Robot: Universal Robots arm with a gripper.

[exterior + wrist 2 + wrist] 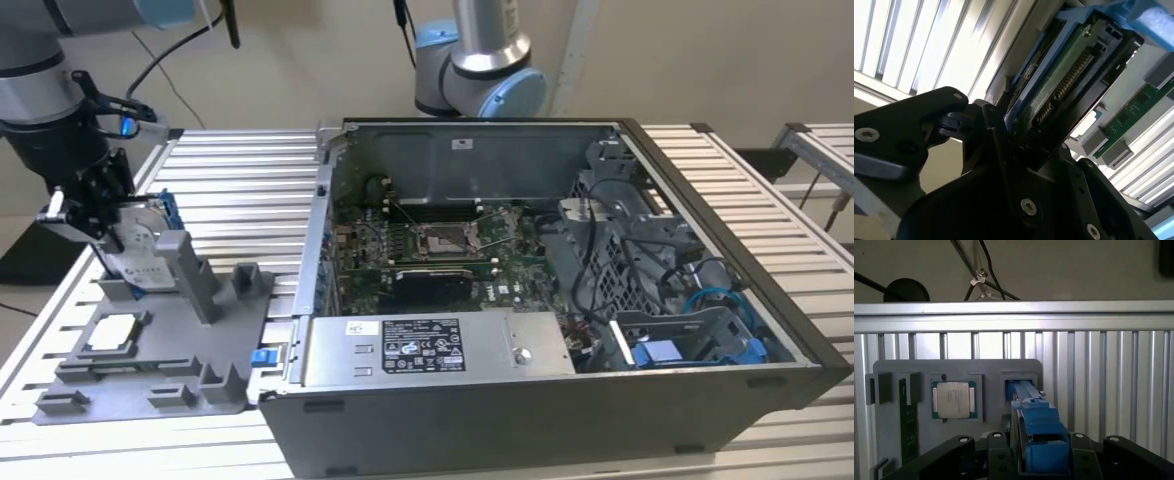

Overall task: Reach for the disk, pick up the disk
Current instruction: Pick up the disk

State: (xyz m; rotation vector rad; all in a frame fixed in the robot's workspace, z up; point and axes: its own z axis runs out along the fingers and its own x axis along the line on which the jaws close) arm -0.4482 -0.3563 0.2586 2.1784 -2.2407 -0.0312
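Reach done, grasp made.
Black gripper [1039,445] clamps the blue-framed silver-grey metal disk [1064,75]; lifting clear of the grey plastic tray [989,371] below seems left.

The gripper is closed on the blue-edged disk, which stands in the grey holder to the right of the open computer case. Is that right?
Not quite. In the exterior view, the grey holder with the disk sits on the exterior view's left of the open computer case, not its right. The gripper is indeed closed on the disk.
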